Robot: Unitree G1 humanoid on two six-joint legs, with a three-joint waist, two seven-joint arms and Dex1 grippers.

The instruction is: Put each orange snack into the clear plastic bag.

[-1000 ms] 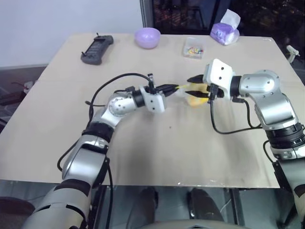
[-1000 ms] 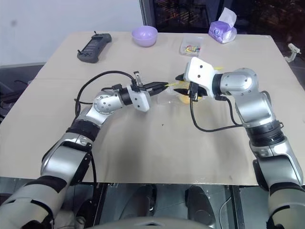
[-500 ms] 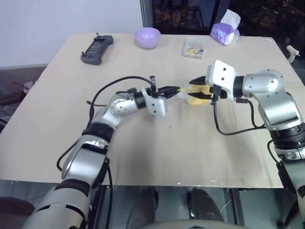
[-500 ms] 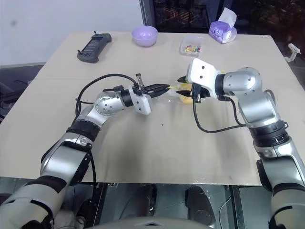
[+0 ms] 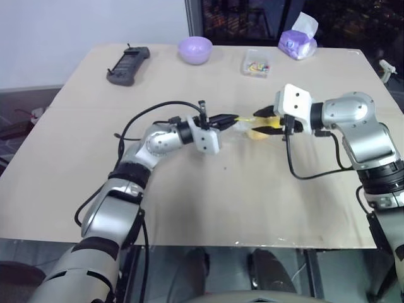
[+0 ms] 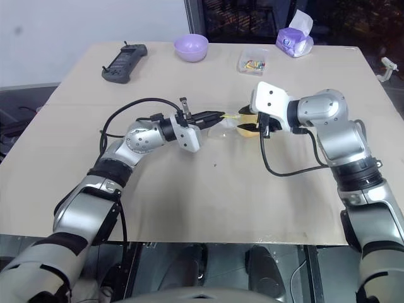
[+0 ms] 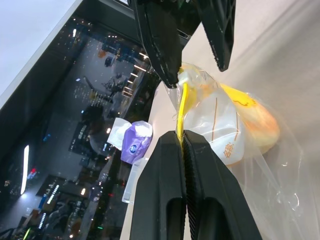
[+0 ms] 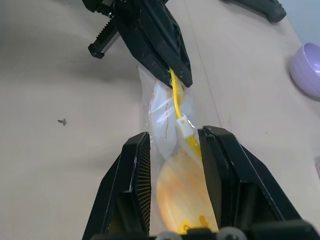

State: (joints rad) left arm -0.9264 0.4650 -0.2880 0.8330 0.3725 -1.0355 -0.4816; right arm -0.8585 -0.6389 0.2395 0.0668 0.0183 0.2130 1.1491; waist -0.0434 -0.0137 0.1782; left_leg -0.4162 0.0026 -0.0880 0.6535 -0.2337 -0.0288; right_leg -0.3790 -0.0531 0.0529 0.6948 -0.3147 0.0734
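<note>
Left gripper (image 7: 184, 145): our jaws still pinch bag (image 7: 220, 132) by yellow strip. Right gripper (image 8: 175, 150): jaws spread, astride bag, slightly withdrawn since a second ago. Bun (image 8: 186, 192): apparently inside bag, between right fingers. We judge insertion nearly done.
</note>
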